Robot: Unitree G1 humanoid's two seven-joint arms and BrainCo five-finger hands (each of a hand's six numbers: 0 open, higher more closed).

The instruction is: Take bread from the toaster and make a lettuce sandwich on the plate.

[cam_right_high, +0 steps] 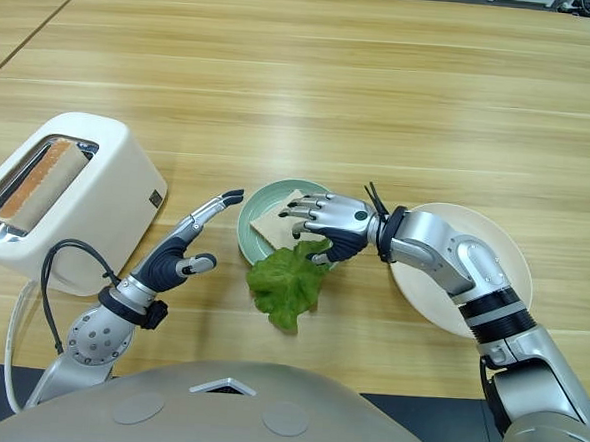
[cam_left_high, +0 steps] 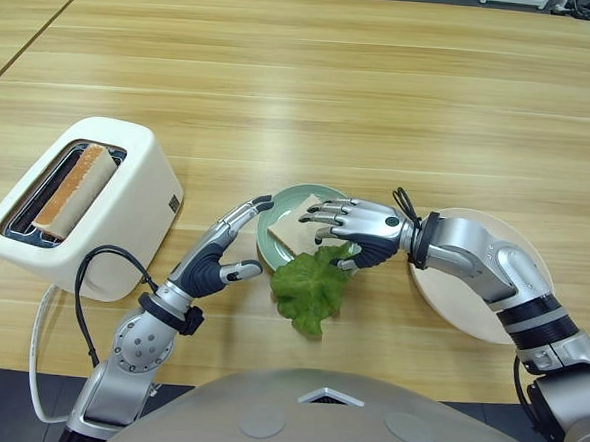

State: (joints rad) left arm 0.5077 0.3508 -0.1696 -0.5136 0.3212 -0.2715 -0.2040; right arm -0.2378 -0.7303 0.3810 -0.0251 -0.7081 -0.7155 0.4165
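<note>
A white toaster [cam_left_high: 127, 186] stands at the left with one toasted bread slice [cam_left_high: 76, 190] upright in its slot. In the middle is a small green plate [cam_left_high: 284, 196] carrying a bread slice [cam_left_high: 292, 232]. My right hand [cam_left_high: 360, 227] hovers over that slice, fingers stretched across it and thumb pinching the top of a green lettuce leaf [cam_left_high: 311, 284]. The leaf hangs over the plate's near rim onto the table. My left hand [cam_left_high: 218, 256] is open, palm turned towards the plate, just left of its rim and touching nothing.
A larger cream plate [cam_left_high: 460, 309] lies at the right, partly under my right forearm. The toaster's white cable loops off the table's near edge at the left. Bare wooden table stretches beyond the plates.
</note>
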